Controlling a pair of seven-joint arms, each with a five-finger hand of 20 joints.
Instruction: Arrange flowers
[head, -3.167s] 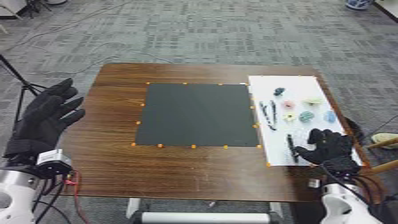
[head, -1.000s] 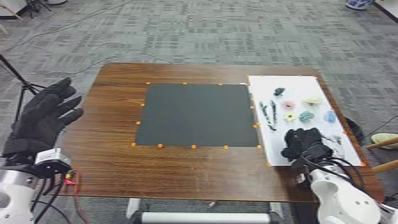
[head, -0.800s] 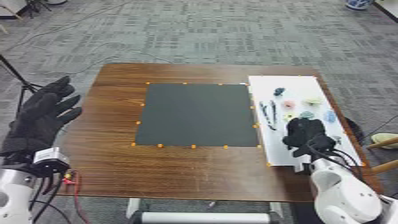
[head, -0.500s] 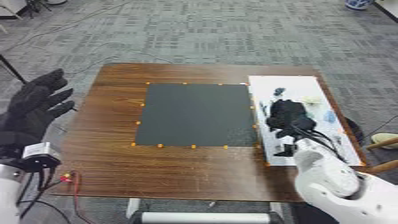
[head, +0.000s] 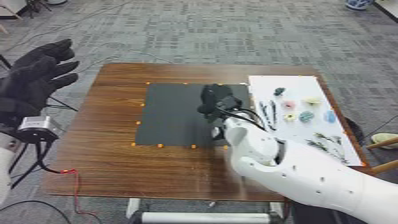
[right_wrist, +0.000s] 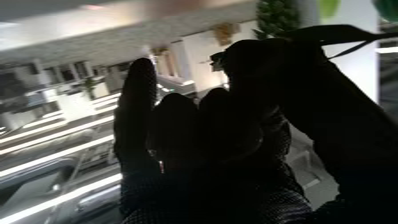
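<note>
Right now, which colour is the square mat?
The mat is dark grey, best seen in the head view.

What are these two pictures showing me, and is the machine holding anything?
This is a robot with two white arms, ending in a left robot hand and a right robot hand, both black-gloved. The wide scene comes from its head; the dark close-up from its right wrist. On the brown table lie a dark square mat and a white board with small coloured blooms and green sprigs. The left is open; the right, over the mat, seems to pinch a leafy stem.
</note>
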